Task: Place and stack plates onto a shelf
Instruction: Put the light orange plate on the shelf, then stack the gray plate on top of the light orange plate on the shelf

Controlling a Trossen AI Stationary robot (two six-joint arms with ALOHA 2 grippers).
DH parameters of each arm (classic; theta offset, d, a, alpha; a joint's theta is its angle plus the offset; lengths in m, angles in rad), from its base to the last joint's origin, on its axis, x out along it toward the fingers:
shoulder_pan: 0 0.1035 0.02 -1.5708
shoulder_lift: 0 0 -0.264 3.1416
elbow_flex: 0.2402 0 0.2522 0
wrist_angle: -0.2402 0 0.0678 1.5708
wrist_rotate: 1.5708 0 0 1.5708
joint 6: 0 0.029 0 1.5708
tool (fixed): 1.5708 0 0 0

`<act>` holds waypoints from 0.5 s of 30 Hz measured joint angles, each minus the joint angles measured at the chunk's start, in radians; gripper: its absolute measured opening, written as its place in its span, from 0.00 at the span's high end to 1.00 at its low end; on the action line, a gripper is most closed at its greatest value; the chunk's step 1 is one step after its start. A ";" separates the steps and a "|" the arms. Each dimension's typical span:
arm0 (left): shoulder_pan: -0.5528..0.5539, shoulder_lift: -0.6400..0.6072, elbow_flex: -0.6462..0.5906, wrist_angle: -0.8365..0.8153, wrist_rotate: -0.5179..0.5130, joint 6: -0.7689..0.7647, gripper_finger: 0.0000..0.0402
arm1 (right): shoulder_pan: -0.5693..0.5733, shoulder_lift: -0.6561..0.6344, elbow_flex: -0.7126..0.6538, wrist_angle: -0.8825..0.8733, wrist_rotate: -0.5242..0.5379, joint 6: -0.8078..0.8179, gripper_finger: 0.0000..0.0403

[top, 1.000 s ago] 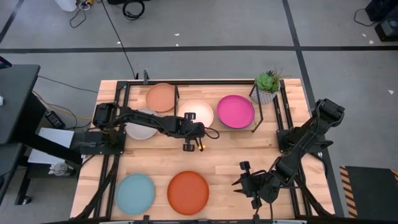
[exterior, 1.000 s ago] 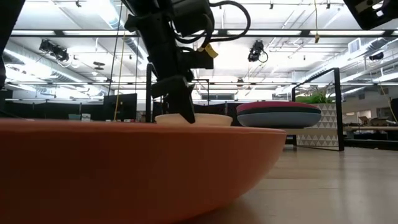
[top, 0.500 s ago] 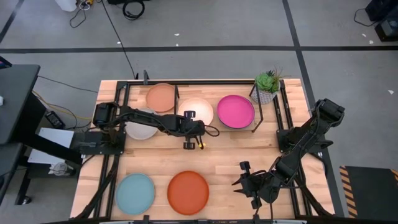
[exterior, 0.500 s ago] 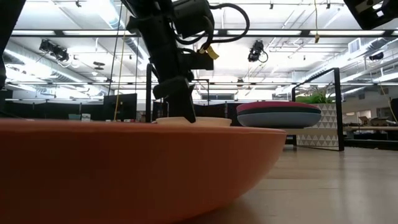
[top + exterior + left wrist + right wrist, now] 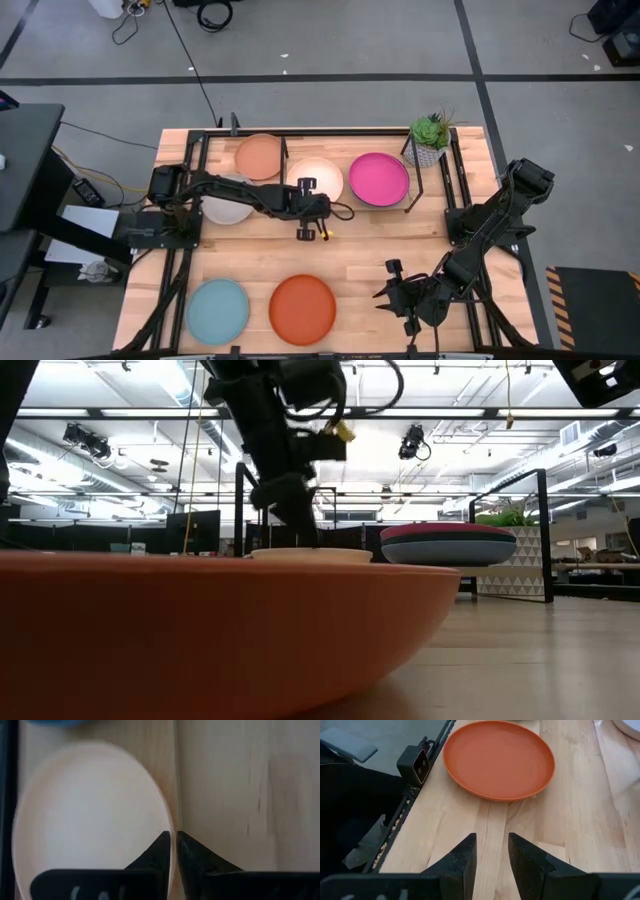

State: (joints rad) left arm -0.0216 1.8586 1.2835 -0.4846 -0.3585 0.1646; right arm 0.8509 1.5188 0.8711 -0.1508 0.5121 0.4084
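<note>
1. Overhead, we see the left gripper (image 5: 305, 209) reaching from the left side of the bench (image 5: 380, 250) to the near edge of the cream plate (image 5: 318, 179).
2. Its fingers (image 5: 159, 851) hang above the bench beside that plate's rim, with only a thin gap between them, so we read them as empty.
3. We find the cream plate flat between the peach plate (image 5: 260, 156) and the magenta plate (image 5: 378, 179), with the grey plate (image 5: 226, 203) partly under the left arm.
4. We see the light aqua plate (image 5: 218, 311) and the orange plate (image 5: 302, 309) side by side at the front of the bench.
5. We find the right gripper (image 5: 384, 284) waiting at the front right, its fingers (image 5: 462, 857) parted and empty, pointing at the orange plate.
6. We note a potted plant (image 5: 430, 138) at the back right corner.
</note>
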 joint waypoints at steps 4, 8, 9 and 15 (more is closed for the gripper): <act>0.002 0.000 0.002 -0.016 -0.003 -0.025 0.87 | 0.000 0.000 0.000 0.001 0.000 0.001 0.71; -0.005 -0.015 0.018 -0.078 -0.043 -0.026 0.80 | 0.000 0.000 0.000 0.000 0.000 0.007 0.71; -0.013 -0.022 0.038 -0.090 -0.044 -0.025 0.78 | 0.000 0.000 0.000 0.000 0.000 0.007 0.71; -0.110 -0.087 0.206 -0.210 0.015 -0.073 0.73 | 0.000 0.000 0.000 0.000 0.000 -0.023 0.71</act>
State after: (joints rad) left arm -0.1315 1.7715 1.4897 -0.6948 -0.3432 0.0915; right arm 0.8509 1.5188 0.8711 -0.1509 0.5123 0.3855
